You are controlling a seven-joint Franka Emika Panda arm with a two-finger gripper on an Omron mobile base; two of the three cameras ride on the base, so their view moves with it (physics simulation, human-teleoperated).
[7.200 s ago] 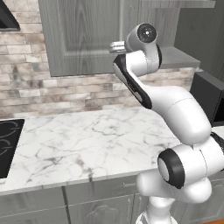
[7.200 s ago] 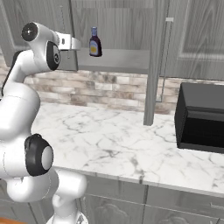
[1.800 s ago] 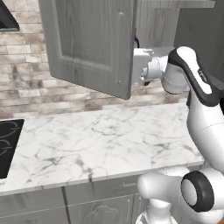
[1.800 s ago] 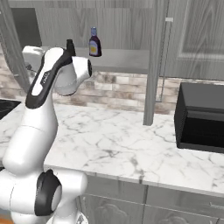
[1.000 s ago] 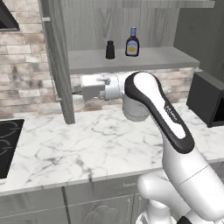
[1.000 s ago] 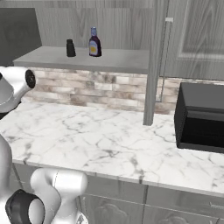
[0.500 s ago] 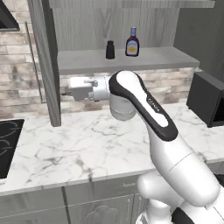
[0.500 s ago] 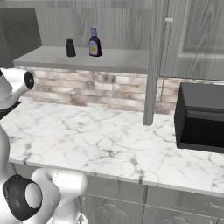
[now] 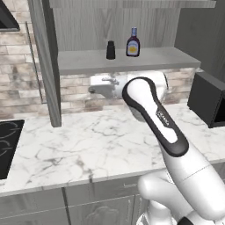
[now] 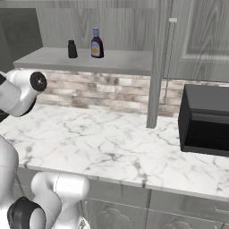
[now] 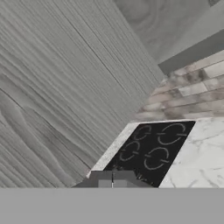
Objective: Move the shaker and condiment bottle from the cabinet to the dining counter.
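The black shaker (image 9: pixel 110 50) (image 10: pixel 72 49) and the blue-capped condiment bottle (image 9: pixel 133 43) (image 10: pixel 96 44) stand side by side on the grey shelf of the open cabinet (image 9: pixel 145 60) (image 10: pixel 103 61). My gripper (image 9: pixel 91 91) hangs below the shelf in front of the brick wall, pointing left, lower than both items. Its fingertips (image 11: pixel 112 180) are shut together with nothing between them. In the hand view it faces the wood grain of the cabinet's left door (image 11: pixel 65 87). The dining counter is out of view.
The left door (image 9: pixel 46 66) stands swung wide open; the right door's edge (image 10: pixel 159 67) juts over the marble worktop (image 9: pixel 88 149). A black cooktop (image 9: pixel 6 145) (image 11: pixel 151 151) lies at the left, a black microwave (image 10: pixel 205 120) at the right.
The left cabinet door has swung further open to the left. My shut gripper followed it left, then drew back a little to the right, apart from the door.
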